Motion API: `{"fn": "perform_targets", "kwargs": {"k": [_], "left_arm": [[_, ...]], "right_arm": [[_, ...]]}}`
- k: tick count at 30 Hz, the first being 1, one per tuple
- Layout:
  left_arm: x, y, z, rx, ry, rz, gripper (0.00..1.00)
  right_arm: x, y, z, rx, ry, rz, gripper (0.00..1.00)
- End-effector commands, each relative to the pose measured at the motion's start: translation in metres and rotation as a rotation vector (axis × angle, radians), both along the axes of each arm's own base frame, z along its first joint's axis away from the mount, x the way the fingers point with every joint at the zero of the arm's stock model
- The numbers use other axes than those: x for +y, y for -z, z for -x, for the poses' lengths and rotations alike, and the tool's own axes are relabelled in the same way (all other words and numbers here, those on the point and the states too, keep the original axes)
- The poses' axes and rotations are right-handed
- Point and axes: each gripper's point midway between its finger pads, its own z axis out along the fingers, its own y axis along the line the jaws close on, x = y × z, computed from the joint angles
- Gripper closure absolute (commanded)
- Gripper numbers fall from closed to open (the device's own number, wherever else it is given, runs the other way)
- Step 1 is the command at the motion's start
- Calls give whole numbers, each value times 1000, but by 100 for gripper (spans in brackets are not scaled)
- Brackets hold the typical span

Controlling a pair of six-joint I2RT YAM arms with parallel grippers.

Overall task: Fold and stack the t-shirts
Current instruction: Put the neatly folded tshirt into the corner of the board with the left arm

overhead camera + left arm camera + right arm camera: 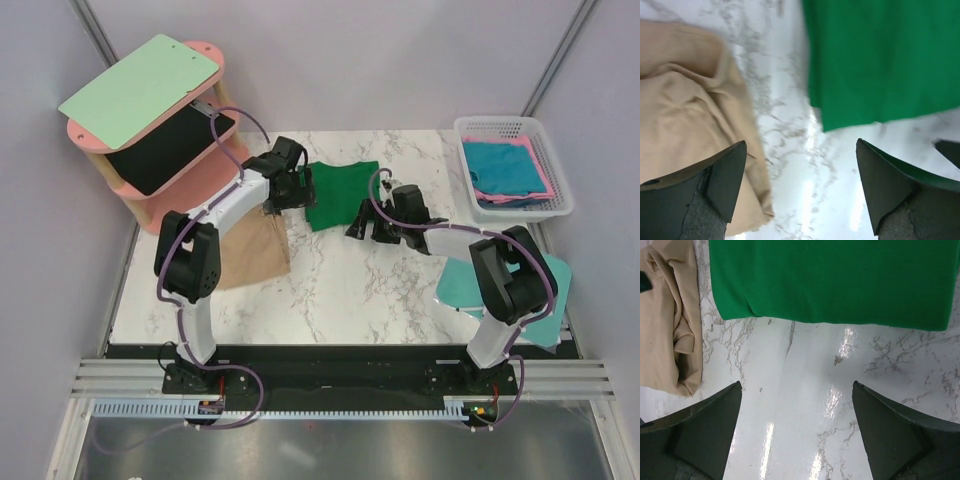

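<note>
1. Green t-shirt (340, 193) lies folded flat mid-table (340, 290). The tan t-shirt (255, 250) sits rumpled to its left, and the teal t-shirt (500, 165) is in the basket (505, 122).
2. Left end effector (801, 145) and right end effector (796, 385): jaws apart, empty, over bare marble by the green hem.
3. Cloth likely soft, light and limp, and should slide on the glossy top. Pinch a folded edge or corner, through all layers.

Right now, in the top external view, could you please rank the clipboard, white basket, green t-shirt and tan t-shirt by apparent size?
1. clipboard, though raised nearer the camera
2. white basket
3. green t-shirt and tan t-shirt: too alike to rank; the left arm covers part of the tan one
</note>
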Motion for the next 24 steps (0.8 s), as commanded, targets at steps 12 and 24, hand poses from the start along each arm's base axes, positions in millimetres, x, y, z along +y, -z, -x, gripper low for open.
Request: {"fn": "perform_targets", "kwargs": {"k": [12,24], "left_arm": [[-58,-8,-61,-135,81,340,5],[-70,39,-71,-29,65,361,9]], "right_arm": [[-33,-42,-10,-106,75,-4,2],[-53,-67,-17,-155,131,-16,2]]}}
